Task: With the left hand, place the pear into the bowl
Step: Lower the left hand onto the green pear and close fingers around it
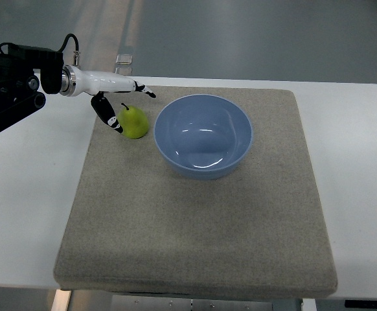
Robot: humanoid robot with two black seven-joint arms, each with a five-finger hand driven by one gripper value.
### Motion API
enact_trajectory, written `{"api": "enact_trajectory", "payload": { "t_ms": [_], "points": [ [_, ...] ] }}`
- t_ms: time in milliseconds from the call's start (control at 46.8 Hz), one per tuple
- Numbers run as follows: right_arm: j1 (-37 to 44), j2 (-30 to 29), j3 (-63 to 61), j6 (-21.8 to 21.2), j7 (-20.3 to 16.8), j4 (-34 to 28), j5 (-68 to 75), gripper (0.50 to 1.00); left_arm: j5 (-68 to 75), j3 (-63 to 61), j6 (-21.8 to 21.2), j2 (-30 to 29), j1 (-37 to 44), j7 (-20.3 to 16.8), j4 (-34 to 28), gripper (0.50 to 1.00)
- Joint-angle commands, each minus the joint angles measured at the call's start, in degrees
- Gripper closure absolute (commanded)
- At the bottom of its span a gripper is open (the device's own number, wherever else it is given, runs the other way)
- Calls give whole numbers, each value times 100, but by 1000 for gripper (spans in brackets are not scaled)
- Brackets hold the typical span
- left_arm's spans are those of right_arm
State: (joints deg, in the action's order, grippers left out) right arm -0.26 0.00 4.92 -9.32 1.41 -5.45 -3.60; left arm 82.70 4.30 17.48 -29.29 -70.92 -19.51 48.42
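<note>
The left hand (120,103) reaches in from the left edge of the desk, white palm stretched out over the far-left part of the mat, and its fingers are spread apart, gripping nothing: one dark-tipped finger points on toward the bowl, another hangs down just beside the pear, possibly brushing its left flank, though contact is too fine to call from up here. The pear (135,122) is sitting on the mat, stem up, yellow-green, near the mat's far-left corner and just to the left of the bowl, close to its rim but apart from it. The bowl (203,136) is pale blue, upright and holds nothing, sitting a little toward the far edge of the mat, around its middle from left to right. So by my reckoning the task is right at its start: the reach looks made, but the grasp is not closed, the lift, the short carry to the right and the drop into the bowl are all left to do. The right hand does not show at all. Underfoot, a grey-beige felt-like mat (195,240) covers most of a white desk (20,214), with bare white margins left and right; beyond the far edge there is a smooth grey floor with soft light reflections, and a small metal bracket (124,63) peeks over that edge.
</note>
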Motion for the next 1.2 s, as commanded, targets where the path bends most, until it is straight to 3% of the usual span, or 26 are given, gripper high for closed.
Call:
{"api": "enact_trajectory", "payload": {
  "t_ms": [0,256,512,619,961,1003,1174],
  "points": [
    [0,0,0,0,0,0,0,574,-9,10,-16,20,52,0,-8,521],
    [0,0,-9,0,0,0,0,574,-35,19,-262,29,228,18,-43,521],
    [0,0,0,0,0,0,0,574,-246,27,-298,143,281,18,-271,529],
    [0,0,0,0,0,0,0,574,-281,27,-306,213,281,18,-315,559],
    [0,0,0,0,0,0,0,574,-290,27,-306,266,386,18,-324,561],
    [0,0,-9,0,0,0,0,574,-290,27,-306,257,386,18,-333,570],
    [0,0,0,0,0,0,0,574,-290,19,-306,266,386,35,-429,684]
  ]
}}
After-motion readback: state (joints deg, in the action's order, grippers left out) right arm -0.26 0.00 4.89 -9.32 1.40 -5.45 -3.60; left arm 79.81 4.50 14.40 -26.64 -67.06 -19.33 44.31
